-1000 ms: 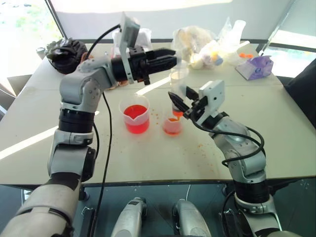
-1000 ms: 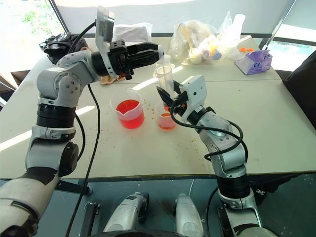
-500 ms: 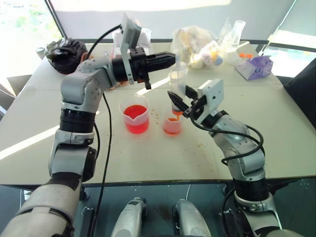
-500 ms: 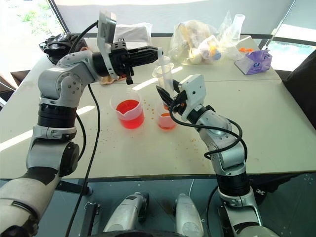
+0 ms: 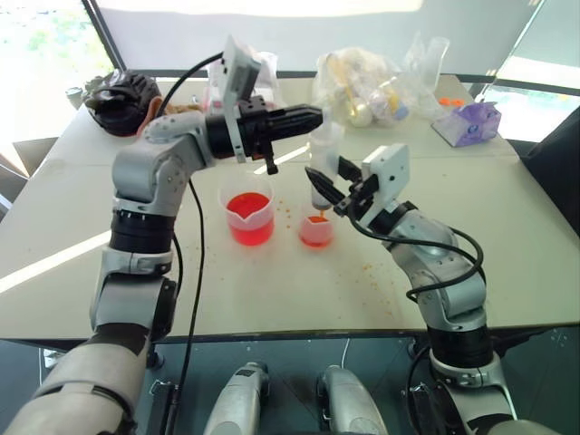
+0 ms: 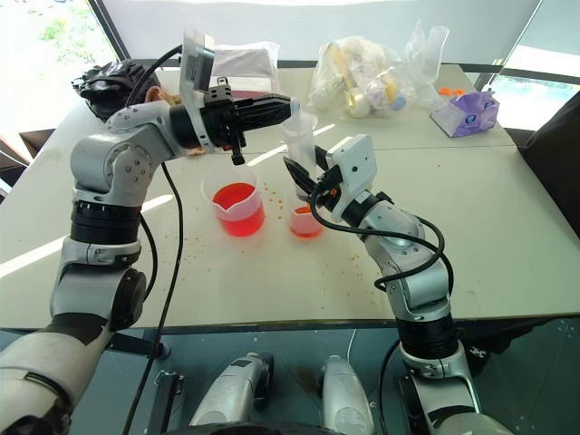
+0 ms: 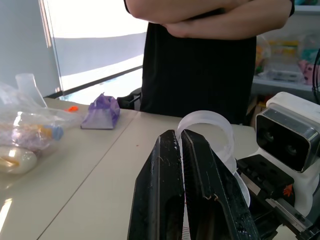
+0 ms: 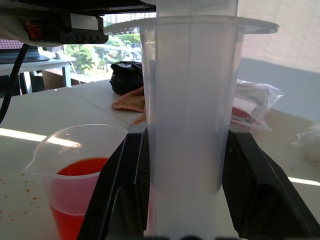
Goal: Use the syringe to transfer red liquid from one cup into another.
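Note:
The syringe (image 5: 323, 156) stands upright, its lower end just above the smaller cup (image 5: 316, 230), which holds a little red liquid. My right gripper (image 5: 328, 178) is shut on the syringe's barrel (image 8: 187, 115). Reaching in level from the left, my left gripper (image 5: 313, 114) is shut, its tips at the round plunger top (image 7: 215, 131); I cannot tell whether they pinch it. The larger spouted cup (image 5: 247, 210) stands to the left of the small cup, about half full of red liquid (image 5: 248, 223).
A person in black (image 7: 200, 60) stands at the table's right side. A purple tissue box (image 5: 467, 122), plastic bags (image 5: 362, 80) and a black bag (image 5: 122, 100) lie along the back. Red drips (image 5: 362, 265) speckle the table (image 5: 272, 294) around the cups.
My left gripper's fingers have closed at the syringe's top. Both hands and the cups have stayed about where they were.

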### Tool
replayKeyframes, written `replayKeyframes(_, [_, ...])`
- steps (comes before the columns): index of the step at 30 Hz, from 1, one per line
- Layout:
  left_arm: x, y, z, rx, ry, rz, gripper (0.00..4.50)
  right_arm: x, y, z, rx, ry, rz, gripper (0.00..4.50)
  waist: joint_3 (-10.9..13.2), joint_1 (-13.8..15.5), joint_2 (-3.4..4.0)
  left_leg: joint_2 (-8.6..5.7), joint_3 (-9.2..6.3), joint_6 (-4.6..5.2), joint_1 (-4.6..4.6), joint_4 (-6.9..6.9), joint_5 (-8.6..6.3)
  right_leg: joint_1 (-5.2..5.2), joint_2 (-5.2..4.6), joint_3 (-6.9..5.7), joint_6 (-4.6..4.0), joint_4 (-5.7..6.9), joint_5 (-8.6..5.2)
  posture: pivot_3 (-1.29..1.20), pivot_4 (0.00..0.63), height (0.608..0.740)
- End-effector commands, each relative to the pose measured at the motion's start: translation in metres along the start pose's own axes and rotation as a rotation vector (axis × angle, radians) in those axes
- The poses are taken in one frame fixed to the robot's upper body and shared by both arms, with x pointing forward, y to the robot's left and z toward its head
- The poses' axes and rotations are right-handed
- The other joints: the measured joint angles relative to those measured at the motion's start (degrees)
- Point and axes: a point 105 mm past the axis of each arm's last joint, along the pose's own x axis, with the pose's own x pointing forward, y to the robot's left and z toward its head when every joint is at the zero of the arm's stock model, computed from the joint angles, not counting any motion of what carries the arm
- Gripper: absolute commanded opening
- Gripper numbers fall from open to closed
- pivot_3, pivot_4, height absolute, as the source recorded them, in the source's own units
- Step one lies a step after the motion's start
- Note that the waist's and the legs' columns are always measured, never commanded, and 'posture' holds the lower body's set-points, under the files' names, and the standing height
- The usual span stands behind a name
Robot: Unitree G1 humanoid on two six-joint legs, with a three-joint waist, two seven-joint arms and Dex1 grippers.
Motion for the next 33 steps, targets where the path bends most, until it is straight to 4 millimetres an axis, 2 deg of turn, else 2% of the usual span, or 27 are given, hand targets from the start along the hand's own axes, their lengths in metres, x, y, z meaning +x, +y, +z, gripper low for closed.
replayKeyframes(1, [0.014, -0.016, -0.015, -0.022, 0.053, -0.076, 0.02, 0.004, 0.008, 0.042, -0.058, -0.148, 0.038, 1.40, 0.00, 0.01, 0.00, 0.00, 0.00, 0.00, 0.00, 0.00, 0.00, 0.00, 0.00, 0.00, 0.00, 0.00, 0.00, 0.00, 0.150, 0.736])
replayKeyframes(6, [0.013, -0.018, -0.017, -0.016, 0.062, -0.078, 0.02, 0.004, 0.009, 0.042, -0.057, -0.142, 0.044, 1.40, 0.00, 0.03, 0.00, 0.00, 0.00, 0.00, 0.00, 0.00, 0.00, 0.00, 0.00, 0.00, 0.00, 0.00, 0.00, 0.00, 0.150, 0.736])
replayKeyframes(16, [0.007, -0.019, -0.004, -0.019, 0.058, -0.061, 0.02, 0.003, 0.008, 0.040, -0.054, -0.134, 0.045, 1.40, 0.00, 0.02, 0.00, 0.00, -0.01, 0.00, 0.00, 0.00, 0.00, 0.00, 0.00, 0.00, 0.00, 0.00, 0.00, 0.00, 0.150, 0.736])
replayKeyframes(18, [0.007, -0.017, -0.003, -0.023, 0.054, -0.047, 0.65, 0.003, 0.008, 0.040, -0.053, -0.134, 0.045, 1.40, 0.00, 0.04, 0.00, 0.00, -0.01, 0.00, 0.00, 0.00, 0.00, 0.00, 0.00, 0.00, 0.00, 0.00, 0.00, 0.00, 0.150, 0.736])
replayKeyframes(25, [-0.001, -0.013, 0.007, 0.022, 0.039, -0.009, 1.94, 0.004, 0.008, 0.042, -0.055, -0.137, 0.046, 1.40, 0.00, -0.03, 0.00, 0.00, -0.01, 0.00, 0.00, 0.00, 0.00, 0.00, 0.00, 0.00, 0.00, 0.00, 0.00, 0.00, 0.150, 0.736])
replayKeyframes(27, [-0.005, -0.011, 0.011, 0.021, 0.025, 0.004, 1.94, 0.003, 0.008, 0.042, -0.055, -0.138, 0.045, 1.40, 0.00, -0.03, 0.00, 0.01, -0.01, 0.00, 0.00, 0.00, 0.00, 0.00, 0.00, 0.00, 0.00, 0.00, 0.00, 0.00, 0.150, 0.736])
replayKeyframes(33, [-0.039, 0.000, 0.034, 0.070, -0.004, 0.121, 1.94, 0.003, 0.006, 0.044, -0.057, -0.136, 0.048, 1.40, 0.00, -0.15, 0.00, 0.01, -0.01, 0.00, 0.01, 0.00, 0.00, -0.01, -0.01, 0.01, 0.00, 0.00, 0.00, 0.00, 0.150, 0.736])
